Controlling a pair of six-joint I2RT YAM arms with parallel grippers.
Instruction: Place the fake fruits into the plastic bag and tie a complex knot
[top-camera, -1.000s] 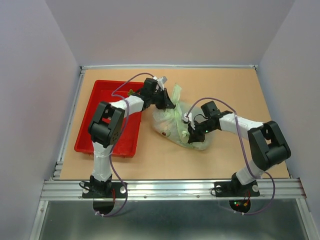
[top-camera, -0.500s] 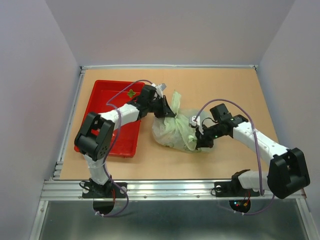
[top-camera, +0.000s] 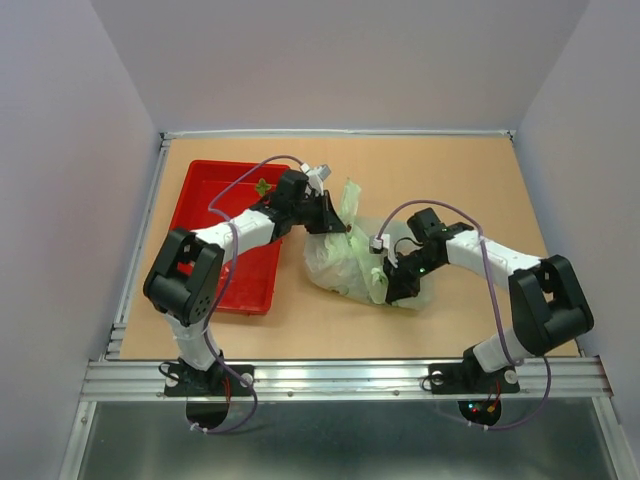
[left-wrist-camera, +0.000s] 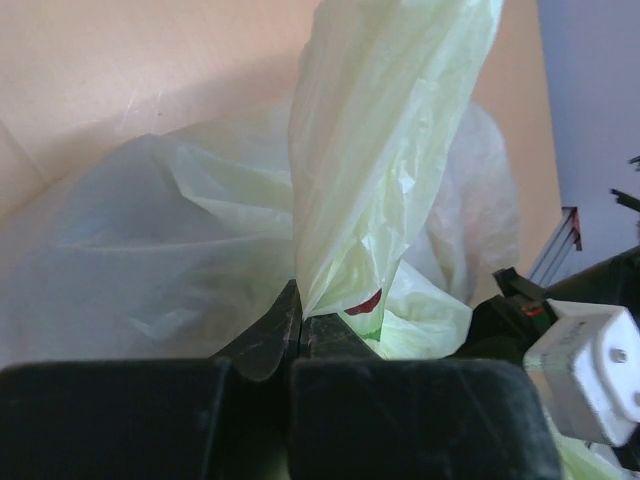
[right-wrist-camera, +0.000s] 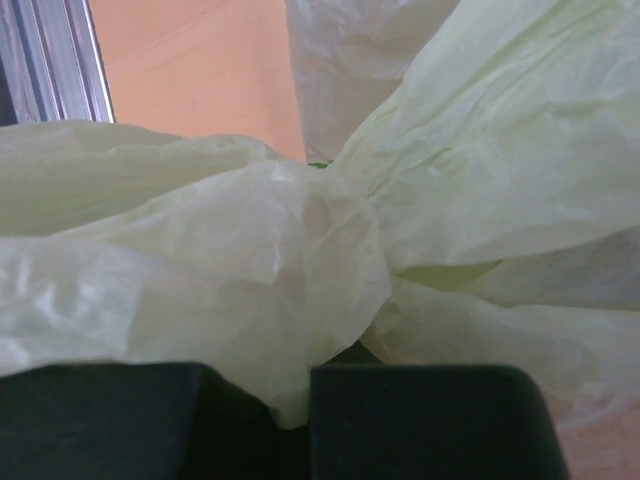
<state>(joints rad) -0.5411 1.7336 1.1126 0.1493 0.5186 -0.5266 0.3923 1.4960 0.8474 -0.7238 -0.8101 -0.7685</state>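
Note:
The pale-green plastic bag (top-camera: 340, 258) lies on the table right of the tray. My left gripper (top-camera: 333, 222) is shut on one handle strip (left-wrist-camera: 385, 150) (top-camera: 350, 195), which stands up from the jaws. My right gripper (top-camera: 386, 287) is shut on another strip (right-wrist-camera: 230, 270) at the bag's near right side. In the right wrist view the strips bunch together at a twisted waist (right-wrist-camera: 352, 205). The fruits in the bag are mostly hidden; a red piece shows through the plastic (left-wrist-camera: 470, 225) near my left gripper's jaws. A small green piece (top-camera: 262, 187) lies in the tray.
The red rectangular tray (top-camera: 215, 260) sits left of the bag, under my left arm. The table's metal rail (top-camera: 340, 375) runs along the near edge. Side walls stand close on the left and right.
My right gripper pulled its strip out towards the near right, then came back a little left. The bag shifted with it. My left gripper has moved and risen a little and keeps its hold.

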